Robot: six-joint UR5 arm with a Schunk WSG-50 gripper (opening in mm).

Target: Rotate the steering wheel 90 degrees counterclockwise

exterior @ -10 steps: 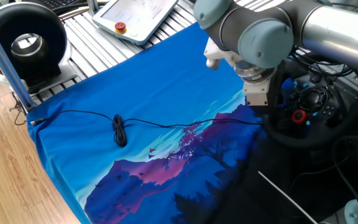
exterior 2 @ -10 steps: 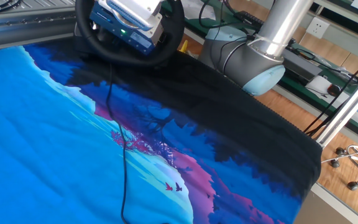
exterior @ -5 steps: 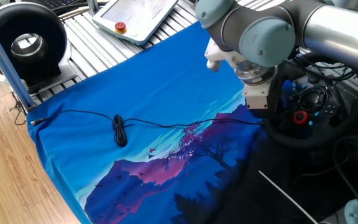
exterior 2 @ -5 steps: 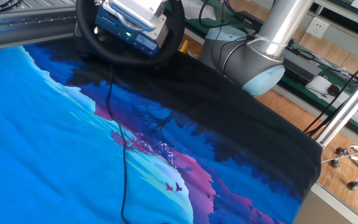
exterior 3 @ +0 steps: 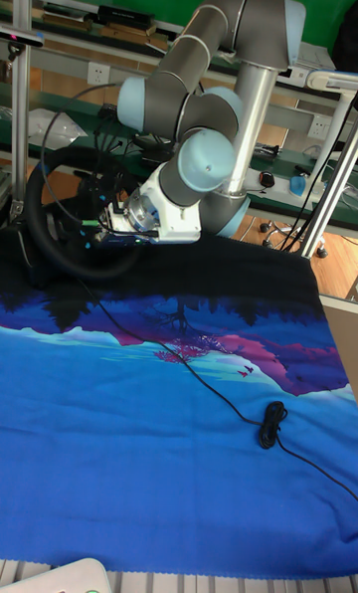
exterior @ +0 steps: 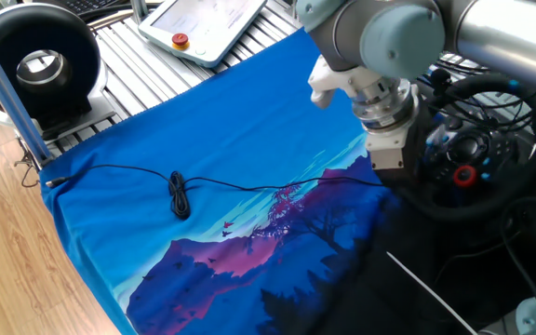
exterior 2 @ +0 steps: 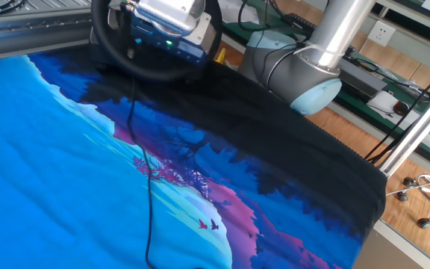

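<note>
The black steering wheel (exterior: 477, 208) stands at the right edge of the table, its hub showing a red round knob (exterior: 463, 174) and small blue buttons. My gripper (exterior: 415, 158) reaches into the wheel just left of the hub, its white body over the near rim. The fingertips are mostly hidden behind the rim and wrist, but they look shut on the wheel. In the other fixed view the gripper (exterior 2: 164, 30) covers the hub, with the rim (exterior 2: 107, 49) around it. In the tall view the gripper (exterior 3: 99, 232) sits inside the rim (exterior 3: 31, 217).
A blue patterned cloth (exterior: 203, 130) covers the table, with a black cable and its coil (exterior: 179, 195) lying across it. A black ring-shaped device with a white centre (exterior: 40, 60) and a white pendant (exterior: 203, 23) are at the back left. The arm's base (exterior 2: 297, 71) stands beside the wheel.
The gripper has shifted right and turned slightly. The wheel's hub turned with it, and the red knob has moved to the right.
</note>
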